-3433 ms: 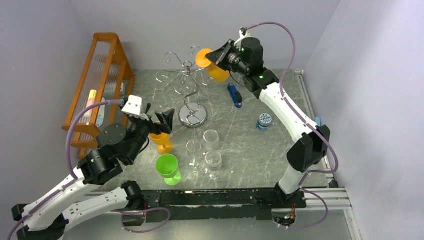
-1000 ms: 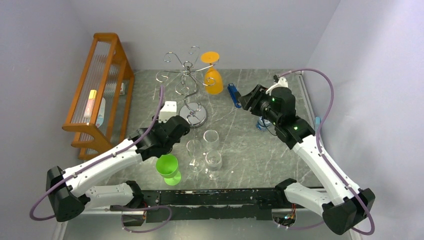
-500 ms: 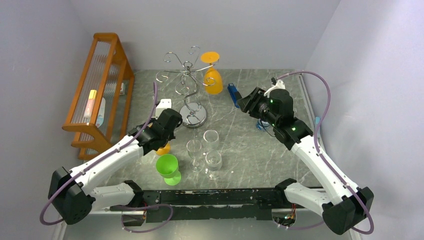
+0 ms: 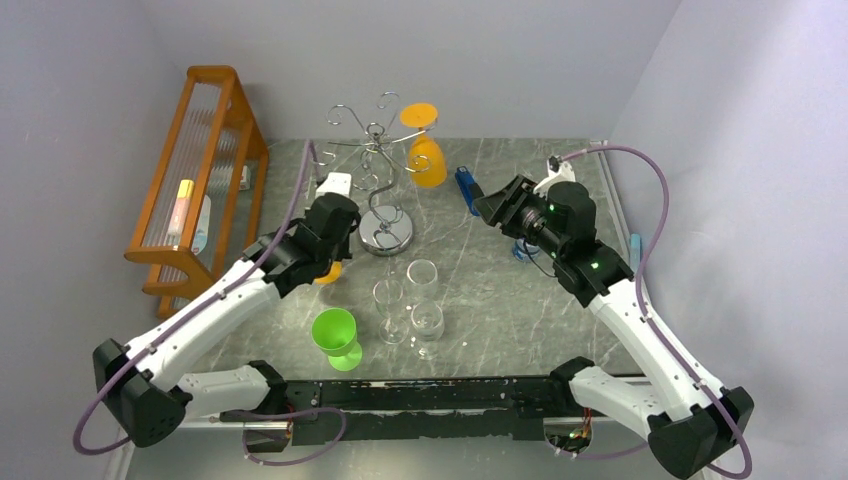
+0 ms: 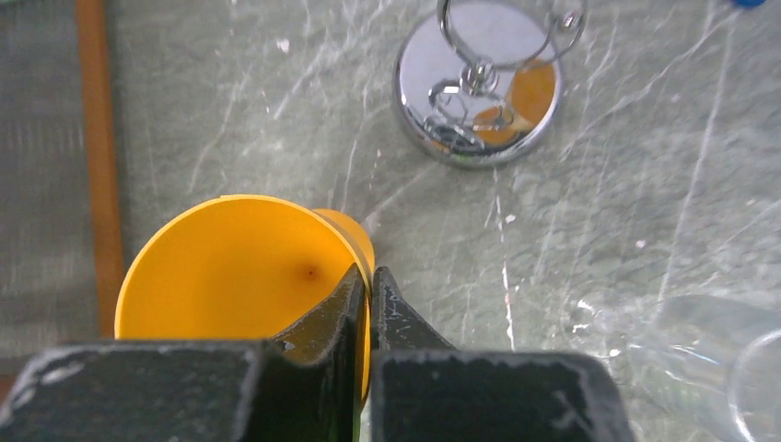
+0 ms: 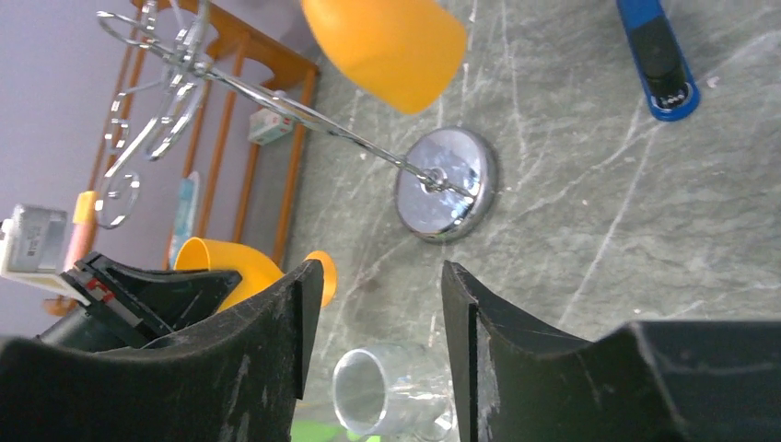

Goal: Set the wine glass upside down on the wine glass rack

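rim of the yellow wine glass (image 5: 230,267) is pinched between my nearly closed left tool (image 5: 368,281), bowl mouth up, possibly resting on the surface (image 5: 599,184). wine glass rack (image 5: 479,83) stands just ahead, slightly right. my right tool (image 6: 379,272) gapes empty, farther off.

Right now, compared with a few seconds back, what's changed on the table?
The right gripper let go of the first orange glass, which now hangs upside down on the rack, and drew back, open. The left gripper came down and shut on the rim of the second orange glass. The rack, green glass and clear glasses stayed put.
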Motion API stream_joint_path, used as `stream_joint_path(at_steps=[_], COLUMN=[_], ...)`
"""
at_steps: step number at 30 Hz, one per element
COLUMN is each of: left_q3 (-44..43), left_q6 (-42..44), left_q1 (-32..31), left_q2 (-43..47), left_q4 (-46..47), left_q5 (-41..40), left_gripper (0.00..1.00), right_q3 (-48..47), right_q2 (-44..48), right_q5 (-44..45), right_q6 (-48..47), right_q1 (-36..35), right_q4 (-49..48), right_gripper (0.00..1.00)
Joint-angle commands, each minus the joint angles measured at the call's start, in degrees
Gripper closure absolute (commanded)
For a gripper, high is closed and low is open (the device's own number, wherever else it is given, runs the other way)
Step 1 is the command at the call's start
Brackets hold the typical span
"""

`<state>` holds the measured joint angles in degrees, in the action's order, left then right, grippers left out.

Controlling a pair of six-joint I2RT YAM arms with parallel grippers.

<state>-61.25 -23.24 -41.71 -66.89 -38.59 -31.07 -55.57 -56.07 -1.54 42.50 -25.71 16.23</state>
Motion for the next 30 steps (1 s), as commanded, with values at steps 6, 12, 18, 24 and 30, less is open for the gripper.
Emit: stream_joint_path(at_steps=[6, 12, 18, 24, 30], left_q3=[-13.3, -19.4, -23.3, -27.9, -25.3], left_q6=[5.7, 7.5, 6.3, 4.6, 0.5], left_q1=[0.4, 0.4, 0.4, 0.3, 0.4], left_q2=[9.9, 14.0, 17.2, 15.7, 14.7], left_q4=[-5.4, -6.6, -0.5, 4.3, 14.6], left_q5=[0.5, 5.5, 18.2, 42.1, 59.0], left_gripper=[0.95, 0.95, 0.95, 0.95, 0.95], right_q3=[2.2, 2.7, 5.8, 8.6, 10.0], right_q2=[3.3, 3.2, 3.5, 5.9, 13.9], right_q5=[-5.6, -9.2, -14.7, -16.3, -6.6], right_q6=[2.9, 4.6, 9.4, 13.5, 10.2], right_q1=[0.2, 0.2, 0.2, 0.2, 0.2], right_q4=[-7.0, -10.1, -18.5, -24.0, -21.1], right_gripper=[0.39, 0.37, 0.32, 0.21, 0.12])
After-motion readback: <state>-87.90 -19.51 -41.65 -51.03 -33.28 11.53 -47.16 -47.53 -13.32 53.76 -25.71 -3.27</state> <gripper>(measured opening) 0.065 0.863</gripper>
